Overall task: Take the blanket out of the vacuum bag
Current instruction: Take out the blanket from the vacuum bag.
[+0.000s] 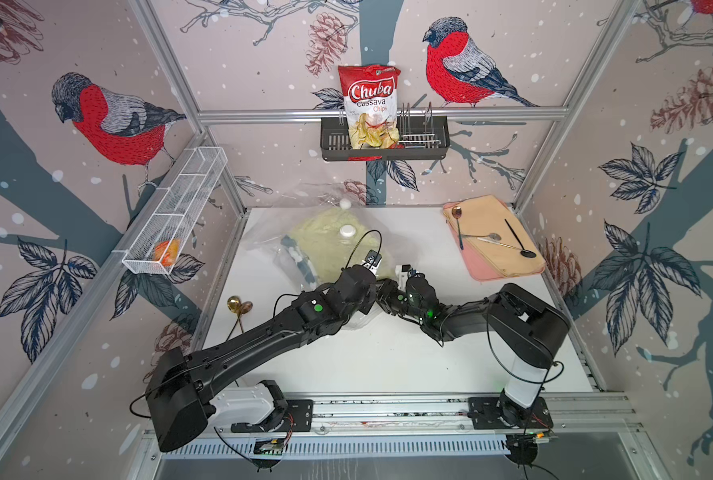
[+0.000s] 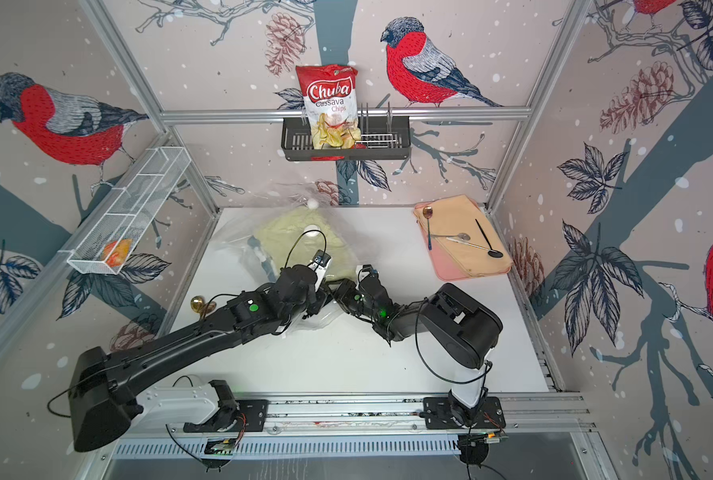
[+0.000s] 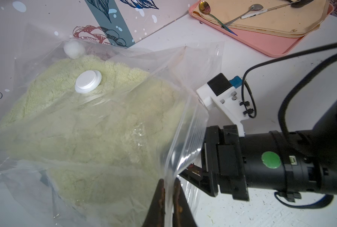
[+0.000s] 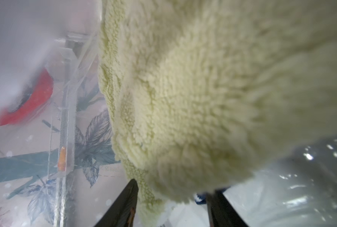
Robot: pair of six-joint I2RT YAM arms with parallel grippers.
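Observation:
The vacuum bag [image 1: 269, 232] lies crinkled at the back middle of the white table, its round white valve cap [image 3: 88, 81] on top. Inside it lies the blanket [image 1: 325, 243], pale yellow-green fleece [image 3: 95, 127]. My left gripper [image 3: 169, 188] is shut on the bag's zip edge [image 3: 187, 127], with clear plastic pinched between its fingers. My right gripper [image 4: 173, 188] is inside the bag's mouth. Its jaws stand half apart, and the blanket [image 4: 203, 88] is just ahead of their tips. In both top views the two wrists meet over the bag's near edge and hide the fingers.
A pink tray [image 1: 508, 272] at the back right holds a beige cloth [image 1: 496, 232] and several spoons. A gold spoon [image 1: 238, 307] lies on the table's left side. A white wire basket [image 1: 176, 216] hangs on the left wall, and a black rack [image 1: 425, 145] with a chips bag hangs on the back wall.

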